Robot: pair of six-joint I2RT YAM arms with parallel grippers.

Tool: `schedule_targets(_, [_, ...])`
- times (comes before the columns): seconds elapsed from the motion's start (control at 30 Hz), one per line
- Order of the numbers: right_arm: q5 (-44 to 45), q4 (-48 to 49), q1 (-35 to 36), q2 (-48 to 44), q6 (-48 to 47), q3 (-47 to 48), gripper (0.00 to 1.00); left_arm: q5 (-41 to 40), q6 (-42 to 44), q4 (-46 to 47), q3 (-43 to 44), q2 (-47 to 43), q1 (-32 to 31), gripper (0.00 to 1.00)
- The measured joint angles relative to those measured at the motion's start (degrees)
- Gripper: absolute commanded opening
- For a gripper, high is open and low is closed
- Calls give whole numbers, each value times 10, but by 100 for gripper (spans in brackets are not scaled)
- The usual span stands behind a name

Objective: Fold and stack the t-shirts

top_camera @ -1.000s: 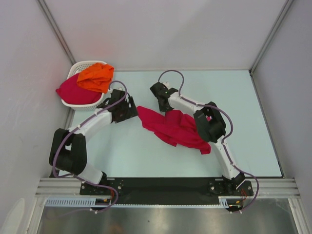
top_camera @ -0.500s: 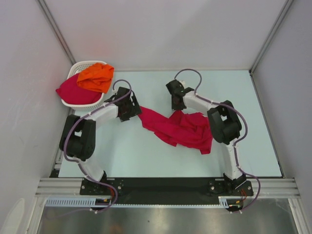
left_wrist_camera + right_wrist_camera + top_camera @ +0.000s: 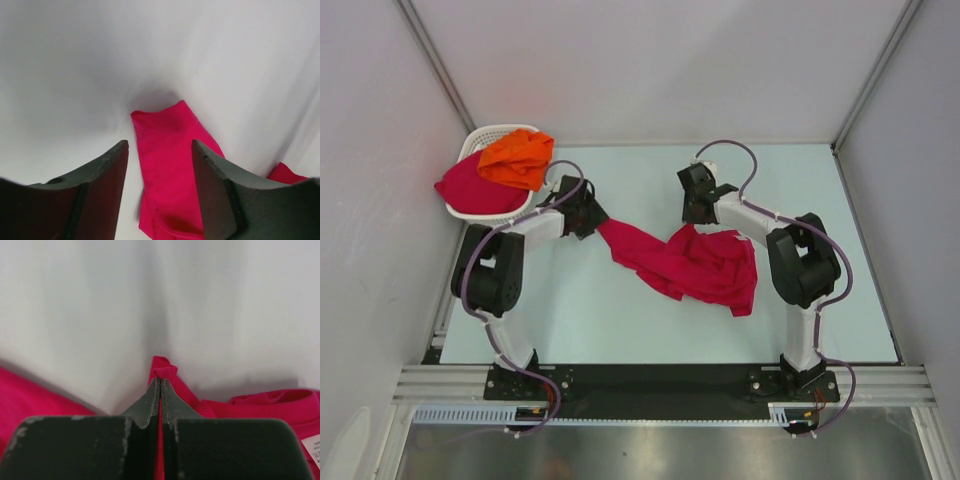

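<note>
**A:** What's the surface like?

**B:** A pale blue-green tabletop [image 3: 620, 320], matte. Plain white walls [image 3: 660, 60] box it in on the left, far and right sides. A black strip [image 3: 660, 380] runs along the near edge under the arm bases.

**A:** And the shirts?

**B:** One crimson shirt [image 3: 695, 268] lies crumpled mid-tabletop, stretched left to right. An orange shirt [image 3: 517, 158] and a second crimson shirt [image 3: 470, 188] are heaped in a white basket [image 3: 485, 133] in the far left corner.

**A:** The hands?

**B:** The right hand [image 3: 160, 382] is clamped on a fold at the crimson shirt's far edge. The left hand [image 3: 160, 150] has its fingers apart over the shirt's left corner, with fabric between them but not pinched.
</note>
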Motion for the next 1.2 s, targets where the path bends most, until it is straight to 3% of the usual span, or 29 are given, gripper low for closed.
schedule_targets(0.87, [1, 0, -26, -9, 5, -38, 0, -18, -26, 66, -4, 48, 9, 46])
schedule_targets(1.07, [1, 0, -26, -9, 5, -38, 0, -23, -23, 73, -4, 54, 12, 26])
schedule_targets(1.13, [1, 0, -26, -9, 5, -38, 0, -24, -23, 73, -3, 56, 13, 14])
schedule_targets(1.17, [1, -1, -26, -9, 5, -38, 0, -24, -23, 73, -3, 58, 14, 0])
schedule_targets(1.2, [1, -1, -26, -9, 5, -38, 0, -24, -25, 73, -3, 59, 14, 0])
